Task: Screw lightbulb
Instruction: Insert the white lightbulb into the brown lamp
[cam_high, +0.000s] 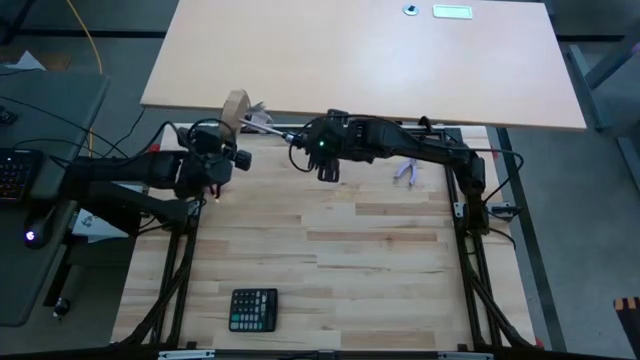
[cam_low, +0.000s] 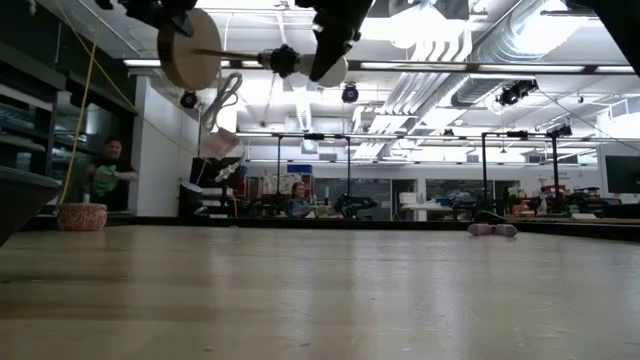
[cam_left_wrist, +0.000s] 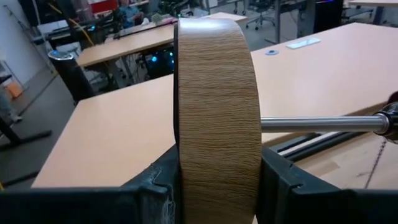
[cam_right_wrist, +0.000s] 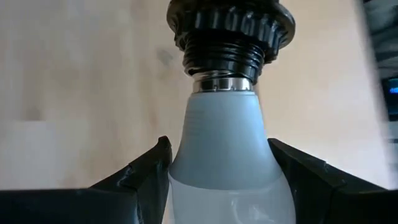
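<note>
Right tool (cam_right_wrist: 217, 168) grips one lightbulb (cam_right_wrist: 224, 149); left tool (cam_left_wrist: 217, 186) one disc (cam_left_wrist: 217, 112).

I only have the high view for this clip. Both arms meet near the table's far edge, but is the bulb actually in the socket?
Observer: The right wrist view shows the lightbulb with its metal base almost fully inside the black socket; only a thin silvery ring shows.
Operator: Is the right claw gripping it?
Observer: Yes, the right claw is closed on the bulb's white body.
Operator: And the left?
Observer: The left claw clamps the wooden disc by its edge.
</note>
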